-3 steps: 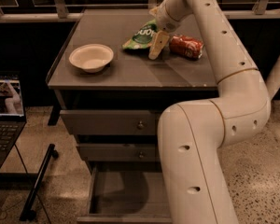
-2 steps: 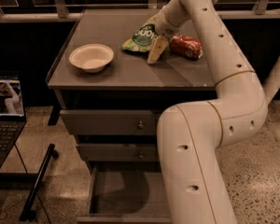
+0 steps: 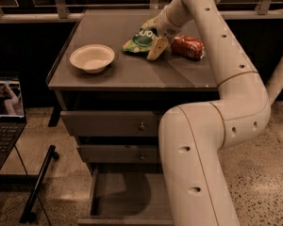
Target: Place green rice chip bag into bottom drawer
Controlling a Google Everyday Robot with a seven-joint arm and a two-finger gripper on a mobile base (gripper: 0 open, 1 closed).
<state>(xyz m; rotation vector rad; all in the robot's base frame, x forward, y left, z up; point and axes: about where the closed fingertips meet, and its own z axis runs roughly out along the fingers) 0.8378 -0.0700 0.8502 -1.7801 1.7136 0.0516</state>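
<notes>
Since the earlier frames very little moves. The pincer (image 3: 155,51) goes only slightly lower and stays at the right edge of the bag (image 3: 140,38), and the bag lies in the same place as before. The pincer points down, and its tip is touching or almost touching the surface (image 3: 132,76). I cannot tell if it is clenched on the bag or released.

The bag lies flat at the back of the surface. The red soda can is just beside the pincer on the other side, and the bowl (image 3: 92,58) is well apart, toward the front left. The bottom drawer (image 3: 127,194) stands pulled out under the cabinet.

I judge that the grasp is still in progress: the bag is not yet lifted, and the whole carry down to the drawer remains. The near red soda can could be pushed or caught by mistake.
</notes>
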